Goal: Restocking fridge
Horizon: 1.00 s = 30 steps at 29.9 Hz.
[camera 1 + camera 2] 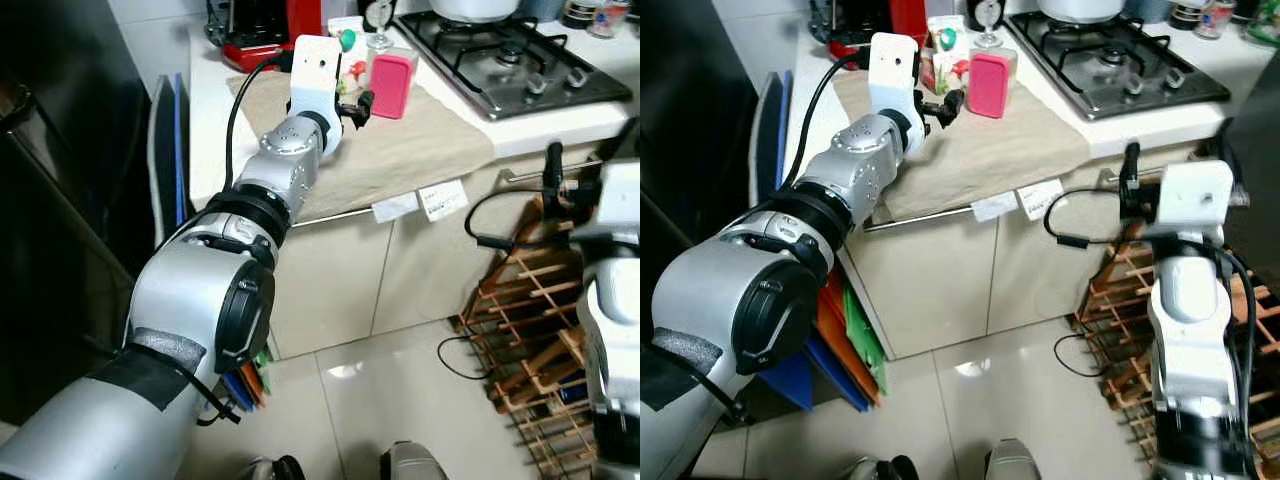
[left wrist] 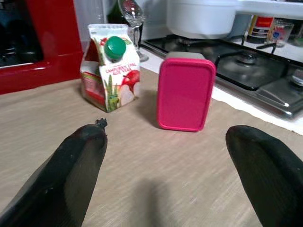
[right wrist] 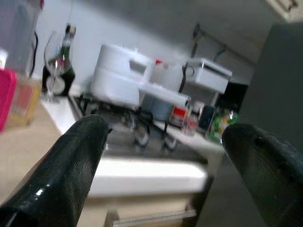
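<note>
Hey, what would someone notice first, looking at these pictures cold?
The long silver left arm reaching over the beige cloth-covered counter, its left gripper open just short of a bright pink rectangular container. Beside that stands a small white juice carton with a green cap, in front of a red appliance.

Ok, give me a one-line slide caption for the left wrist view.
Open left gripper hovers over the beige cloth, facing a pink container and juice carton beside the stove.

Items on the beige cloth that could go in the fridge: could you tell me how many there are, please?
2: a carton and, beside it, a pink box, both ahead of the open left hand. Others may be hidden.
</note>
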{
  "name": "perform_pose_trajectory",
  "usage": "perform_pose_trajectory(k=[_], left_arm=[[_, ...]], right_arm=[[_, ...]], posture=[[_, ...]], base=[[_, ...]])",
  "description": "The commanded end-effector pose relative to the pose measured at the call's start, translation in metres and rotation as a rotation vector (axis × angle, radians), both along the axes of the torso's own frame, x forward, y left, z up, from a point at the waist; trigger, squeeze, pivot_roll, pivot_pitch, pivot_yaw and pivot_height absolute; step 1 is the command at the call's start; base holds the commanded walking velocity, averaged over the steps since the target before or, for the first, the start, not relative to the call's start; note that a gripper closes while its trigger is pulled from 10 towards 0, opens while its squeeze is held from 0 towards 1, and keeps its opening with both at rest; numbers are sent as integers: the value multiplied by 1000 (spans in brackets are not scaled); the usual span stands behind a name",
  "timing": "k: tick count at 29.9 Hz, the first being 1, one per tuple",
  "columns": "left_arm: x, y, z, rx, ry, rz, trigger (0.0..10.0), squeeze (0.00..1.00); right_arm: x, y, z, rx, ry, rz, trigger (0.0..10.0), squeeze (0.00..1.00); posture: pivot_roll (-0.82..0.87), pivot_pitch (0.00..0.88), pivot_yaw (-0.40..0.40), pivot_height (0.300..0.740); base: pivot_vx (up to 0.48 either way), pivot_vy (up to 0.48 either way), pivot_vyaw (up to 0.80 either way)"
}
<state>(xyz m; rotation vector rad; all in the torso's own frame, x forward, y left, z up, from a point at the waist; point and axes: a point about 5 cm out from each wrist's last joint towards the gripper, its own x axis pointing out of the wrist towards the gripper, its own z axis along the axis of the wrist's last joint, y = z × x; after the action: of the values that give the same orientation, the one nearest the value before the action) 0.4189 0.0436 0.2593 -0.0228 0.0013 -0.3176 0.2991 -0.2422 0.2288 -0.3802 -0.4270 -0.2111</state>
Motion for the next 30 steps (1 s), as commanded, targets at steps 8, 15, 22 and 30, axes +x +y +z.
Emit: perform_pose_trajectory(k=[8,15,22,30], left_arm=[[7,26,14,154,-60,155,10000,0],[8,39,6,148,-12,168,10000,0],[8,47,-5,95,47,149,10000,0],[8,64,-22,189,99,182,10000,0]], right_arm=[[3,-1,7,-22,0,25,10000,0],[4,4,7,-15,9,53,10000,0],[-1,12,-9,5,60,83,10000,0],[-18,9,-18,-11,106,60,10000,0]], posture=[[-468,36,72,723],[-472,30,57,723],[-441,43,41,723],[-488,94,51,723]], base=[[0,0,0],[0,0,0],[0,0,0],[0,0,0]])
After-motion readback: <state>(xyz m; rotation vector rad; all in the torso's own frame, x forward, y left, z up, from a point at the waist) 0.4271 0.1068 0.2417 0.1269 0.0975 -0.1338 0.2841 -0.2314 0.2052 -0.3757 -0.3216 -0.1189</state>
